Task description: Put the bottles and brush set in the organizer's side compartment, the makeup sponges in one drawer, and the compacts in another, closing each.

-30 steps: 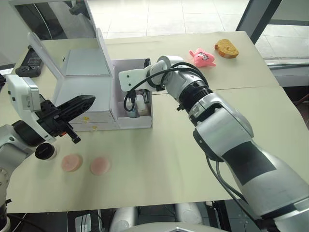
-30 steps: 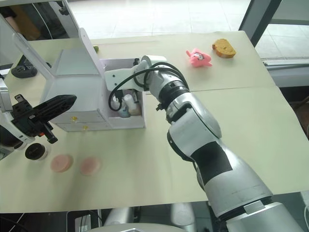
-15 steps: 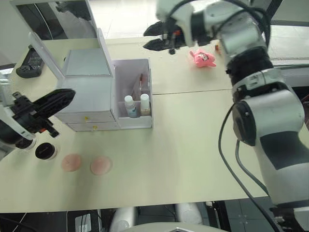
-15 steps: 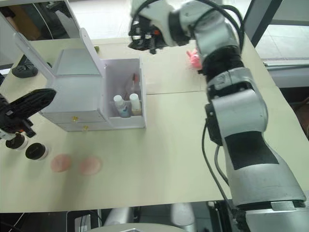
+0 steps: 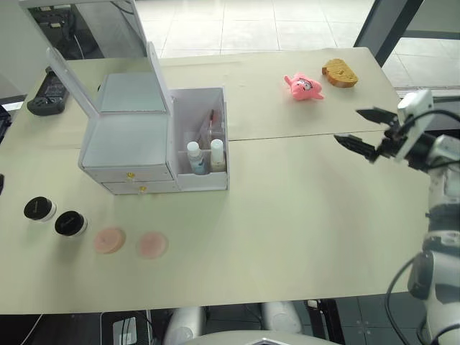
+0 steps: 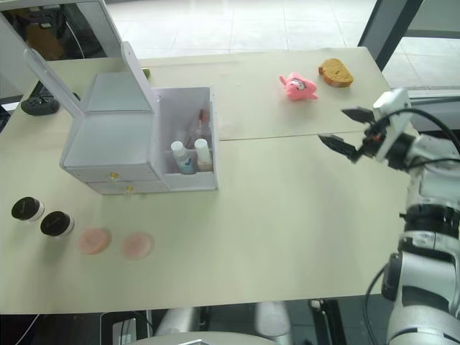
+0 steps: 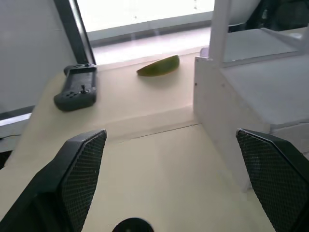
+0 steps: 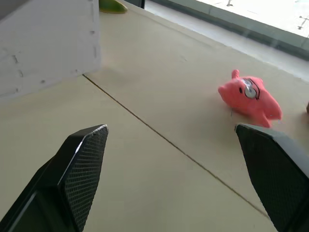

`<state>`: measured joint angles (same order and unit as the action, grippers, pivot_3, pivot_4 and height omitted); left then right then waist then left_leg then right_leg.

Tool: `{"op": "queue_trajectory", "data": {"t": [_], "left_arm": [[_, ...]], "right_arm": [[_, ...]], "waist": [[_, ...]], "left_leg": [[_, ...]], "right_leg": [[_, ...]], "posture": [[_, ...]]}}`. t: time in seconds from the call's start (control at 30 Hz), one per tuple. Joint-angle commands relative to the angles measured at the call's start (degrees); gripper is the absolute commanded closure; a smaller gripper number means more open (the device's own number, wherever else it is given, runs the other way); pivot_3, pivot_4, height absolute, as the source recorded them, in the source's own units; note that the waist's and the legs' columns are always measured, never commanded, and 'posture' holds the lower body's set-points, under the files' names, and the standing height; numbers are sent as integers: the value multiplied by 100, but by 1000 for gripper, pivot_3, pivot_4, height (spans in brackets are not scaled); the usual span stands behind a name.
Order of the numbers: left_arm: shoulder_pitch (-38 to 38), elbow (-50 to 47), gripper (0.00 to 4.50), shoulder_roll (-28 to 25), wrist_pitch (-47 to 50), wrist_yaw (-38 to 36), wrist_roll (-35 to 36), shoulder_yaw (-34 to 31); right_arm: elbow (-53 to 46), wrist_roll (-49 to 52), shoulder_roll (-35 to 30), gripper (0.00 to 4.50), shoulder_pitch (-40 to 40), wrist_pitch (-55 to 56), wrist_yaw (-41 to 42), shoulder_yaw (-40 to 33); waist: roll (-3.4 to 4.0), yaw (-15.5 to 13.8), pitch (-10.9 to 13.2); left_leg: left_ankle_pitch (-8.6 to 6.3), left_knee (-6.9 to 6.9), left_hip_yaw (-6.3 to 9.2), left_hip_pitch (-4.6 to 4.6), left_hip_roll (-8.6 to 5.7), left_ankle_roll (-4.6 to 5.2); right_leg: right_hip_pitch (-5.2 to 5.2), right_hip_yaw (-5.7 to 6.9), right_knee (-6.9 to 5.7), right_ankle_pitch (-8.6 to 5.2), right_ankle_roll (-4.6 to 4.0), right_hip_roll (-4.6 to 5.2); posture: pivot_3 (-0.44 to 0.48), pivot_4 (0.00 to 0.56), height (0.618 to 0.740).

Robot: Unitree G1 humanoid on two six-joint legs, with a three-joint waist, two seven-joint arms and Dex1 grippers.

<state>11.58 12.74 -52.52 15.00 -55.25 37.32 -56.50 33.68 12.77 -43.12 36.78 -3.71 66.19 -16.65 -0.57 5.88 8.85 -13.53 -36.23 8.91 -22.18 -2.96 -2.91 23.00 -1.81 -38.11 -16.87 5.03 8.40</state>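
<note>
While your right gripper (image 5: 365, 131) hangs spread and empty far right, the left gripper (image 7: 174, 186) likewise apart, the sponges (image 5: 131, 242) and compacts (image 5: 54, 215) lie near left before the organizer (image 5: 154, 136), whose shut drawers (image 5: 137, 181) could slide it if yanked.
</note>
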Motion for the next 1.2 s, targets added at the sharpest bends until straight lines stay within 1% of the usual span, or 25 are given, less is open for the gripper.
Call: {"op": "queue_trajectory", "data": {"t": [0.03,0.13,0.2,0.27,0.4,0.47,0.53,0.57,0.6,0.63,0.67,0.73,0.77,0.8,0.93,1.03,1.1,1.2], "left_arm": [[-11,700,31,-182,-550,-64,-243,-307],[-11,1131,31,-241,-793,-124,-326,-345],[7,1212,31,-259,-768,-185,-295,-339],[53,1027,31,-176,-618,-184,-182,-357],[278,0,31,263,-134,30,198,-409],[509,-1232,31,824,275,490,675,-468],[922,-2815,31,1628,528,1120,1086,-322],[1063,-3312,31,1930,590,1385,1169,-245],[1220,-3764,31,2276,588,1609,1144,-66],[1314,-4017,31,2481,588,1765,1108,55],[1332,-4305,31,2784,550,2038,1078,254],[1398,-4798,31,3289,406,2430,735,796],[1416,-4950,31,3439,359,2567,611,980],[1444,-5123,31,3637,274,2769,321,1260],[1414,-5546,31,4237,77,3442,-440,2199],[1330,-5507,31,4342,71,3767,-1112,2915],[1170,-5451,31,4395,62,3970,-1342,3226],[908,-5424,31,4325,198,4198,-1717,3702]], "right_arm": [[2,258,-142,0,-320,121,-360,-402],[186,315,-181,0,-479,225,-563,-510],[49,281,-195,0,-531,293,-556,-404],[-331,364,-145,0,-469,77,-492,-267],[-1276,658,-41,0,-114,-751,-319,155],[-2253,981,-3,0,253,-1463,21,687],[-2864,1322,128,0,812,-2227,84,1041],[-3024,1470,180,0,1033,-2525,77,1124],[-3242,1568,156,0,1239,-2795,241,1333],[-3395,1634,119,0,1359,-2985,362,1481],[-3594,1638,92,0,1479,-3013,549,1688],[-3893,1826,132,0,1730,-3233,777,1927],[-3963,1893,142,0,1803,-3308,855,1984],[-4016,2027,181,0,1913,-3475,921,2033],[-4141,2263,354,0,2155,-3770,1019,2238],[-4267,2219,436,0,2197,-3906,926,2429],[-4309,2219,485,0,2237,-4062,795,2493],[-4369,2192,515,0,2276,-4397,487,2575]], "waist": [[0,-15,0],[0,-30,0],[0,-33,0],[0,-33,0],[0,-22,0],[1,-10,0],[0,6,0],[0,-4,0],[-1,-38,1],[-3,-75,0],[-8,-171,-1],[-12,-336,-3],[-15,-385,-1],[-20,-455,2],[-28,-576,2],[-30,-582,0],[-30,-561,1],[-31,-537,1]], "left_leg": [[-1,0,-5,3,0,1],[-1,-4,-11,3,-1,2],[-2,-7,-11,2,-1,3],[-2,-8,-11,3,0,3],[-2,-9,-12,1,2,3],[-2,-9,-13,1,4,3],[-4,-10,-19,-2,9,6],[-5,-12,-20,-7,15,7],[-6,-16,-21,-9,14,7],[-9,-25,-21,-13,14,9],[-10,-26,-21,-13,14,10],[-18,-40,-21,-14,14,23],[-21,-57,-22,-13,10,28],[-21,-62,-22,-14,2,28],[-22,-74,-20,-4,-5,30],[-23,-74,-20,1,-6,32],[-23,-73,-20,0,-6,32],[-23,-73,-20,0,-5,32]], "right_leg": [[0,-4,-1,0,0,0],[0,-10,-3,0,0,0],[-1,-10,-4,0,0,0],[-2,-10,-4,0,0,0],[0,-13,-4,0,0,0],[1,-13,-5,0,0,0],[8,-26,-3,0,0,-1],[9,-28,3,0,0,-5],[10,-32,3,0,0,-4],[10,-29,2,0,0,-4],[9,-29,3,0,0,-4],[-3,-18,6,1,0,-5],[-12,-18,12,0,0,-4],[-23,-18,17,1,0,1],[-60,-9,45,12,-9,2],[-66,-9,50,12,-8,2],[-64,-9,48,12,-8,2],[-62,-9,46,12,-8,1]], "posture": [[0,150,740],[0,150,740],[0,150,740],[0,150,740],[0,150,740],[0,150,740],[0,150,740],[0,150,740],[0,150,740],[0,150,740],[0,150,740],[0,150,740],[0,150,740],[0,150,740],[0,150,740],[0,150,740],[0,150,740],[0,150,740]]}}
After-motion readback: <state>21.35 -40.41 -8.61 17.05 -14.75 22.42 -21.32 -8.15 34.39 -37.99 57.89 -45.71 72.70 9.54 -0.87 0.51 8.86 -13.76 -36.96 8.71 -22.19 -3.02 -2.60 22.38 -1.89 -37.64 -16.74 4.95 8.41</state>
